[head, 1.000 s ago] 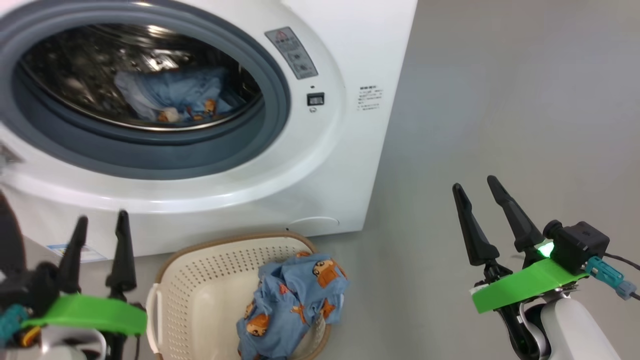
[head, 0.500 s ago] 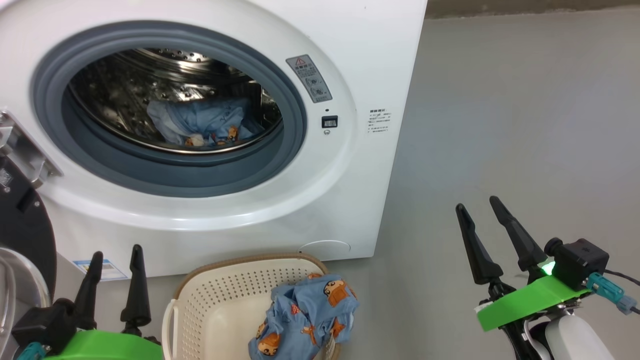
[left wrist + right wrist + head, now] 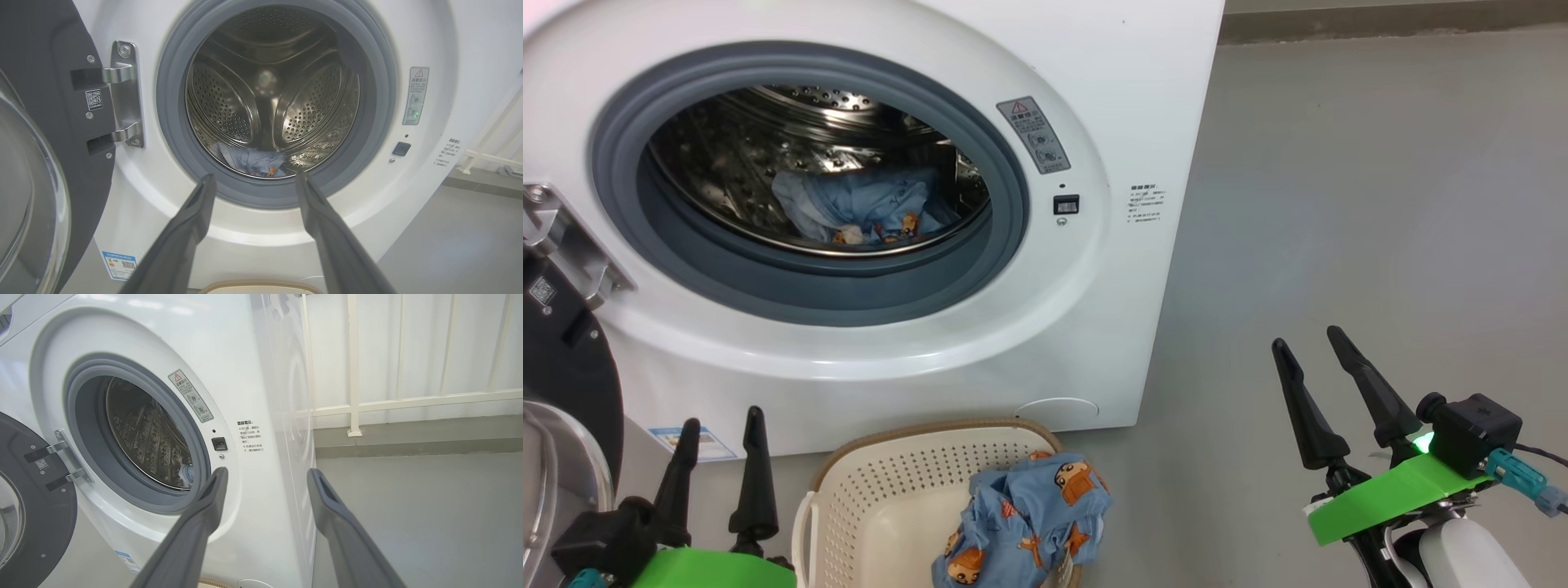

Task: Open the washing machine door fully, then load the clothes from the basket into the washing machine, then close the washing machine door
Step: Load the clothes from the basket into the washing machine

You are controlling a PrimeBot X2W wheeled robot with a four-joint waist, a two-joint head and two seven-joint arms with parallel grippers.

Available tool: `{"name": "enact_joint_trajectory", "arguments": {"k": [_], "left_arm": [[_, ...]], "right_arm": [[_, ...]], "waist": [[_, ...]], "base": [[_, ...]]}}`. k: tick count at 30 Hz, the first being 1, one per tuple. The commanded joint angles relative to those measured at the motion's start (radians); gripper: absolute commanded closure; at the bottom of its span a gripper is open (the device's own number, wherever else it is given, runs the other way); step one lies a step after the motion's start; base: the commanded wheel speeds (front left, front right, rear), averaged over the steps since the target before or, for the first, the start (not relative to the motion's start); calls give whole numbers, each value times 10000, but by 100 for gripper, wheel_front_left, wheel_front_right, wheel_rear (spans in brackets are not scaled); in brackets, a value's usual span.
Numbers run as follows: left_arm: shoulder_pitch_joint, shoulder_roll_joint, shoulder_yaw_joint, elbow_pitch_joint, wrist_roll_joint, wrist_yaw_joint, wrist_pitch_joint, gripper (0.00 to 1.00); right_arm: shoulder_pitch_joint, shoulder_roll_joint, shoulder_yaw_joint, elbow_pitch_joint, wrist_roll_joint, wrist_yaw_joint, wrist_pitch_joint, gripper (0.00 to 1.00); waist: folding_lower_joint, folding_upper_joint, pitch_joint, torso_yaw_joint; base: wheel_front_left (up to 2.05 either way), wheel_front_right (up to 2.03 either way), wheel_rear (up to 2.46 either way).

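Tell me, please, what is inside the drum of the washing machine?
A crumpled light blue garment with orange-brown prints lies on the bottom of the steel drum. What is beneath it is covered, and the grey seal hides the drum's front floor.

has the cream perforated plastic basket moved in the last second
No. The cream perforated plastic basket keeps its place just below the round cap low on the big white washing machine; the whole head view slid, so the camera moved.
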Motion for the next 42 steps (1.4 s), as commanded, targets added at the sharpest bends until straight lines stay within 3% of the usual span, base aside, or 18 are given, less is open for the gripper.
{"name": "enact_joint_trajectory", "arguments": {"k": [1, 29, 42], "left_arm": [[-150, 133, 407, -258, 162, -75, -61, 0], [-416, -112, 585, 79, 285, -306, -61, 0], [-827, 130, 307, 537, 0, -348, -61, 0]], "right_arm": [[-6, -102, 243, -258, 38, 16, -48, 0], [-120, -15, 170, -258, 7, 16, -48, 0], [-319, 122, 60, -403, -141, 16, -48, 0]], "waist": [[0, 0, 34, -3], [0, 0, 300, -97], [0, 0, 1248, -417]], "base": [[0, 0, 0], [0, 0, 0], [0, 0, 0]]}}
